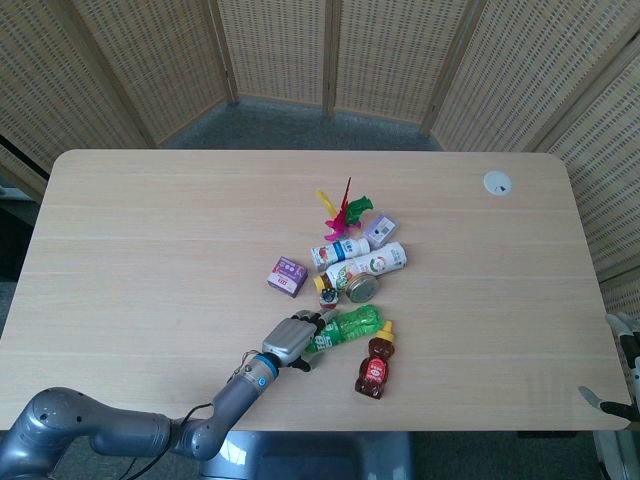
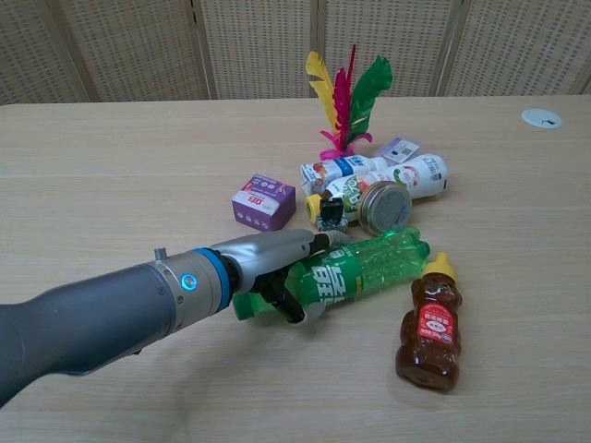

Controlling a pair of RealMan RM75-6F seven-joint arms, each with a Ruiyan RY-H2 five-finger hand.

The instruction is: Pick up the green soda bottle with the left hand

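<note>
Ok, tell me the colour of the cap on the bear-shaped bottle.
Yellow. The cap of the bear-shaped bottle shows best in the chest view.

- The green plastic soda bottle (image 2: pixel 365 265) lies on its side on the wooden worktop (image 2: pixel 111 175), in the left hand (image 2: pixel 277 268).
- The bear-shaped brown honey bottle (image 2: pixel 428 323) lies just right of it.
- The small purple carton (image 2: pixel 263 202) sits behind the hand.
- The feathered shuttlecock (image 2: pixel 343 101) stands farthest back.

bear-shaped honey bottle (image 2: pixel 428 325) lying on wooden table (image 2: pixel 111 175), yellow cap up-frame. purple carton (image 2: pixel 264 201) left of cluster. two white bottles (image 2: pixel 380 174) on their sides, gold-lidded jar (image 2: pixel 385 205) against them. feather shuttlecock (image 2: pixel 344 97) behind. white disc (image 1: pixel 497 182) far corner.
</note>
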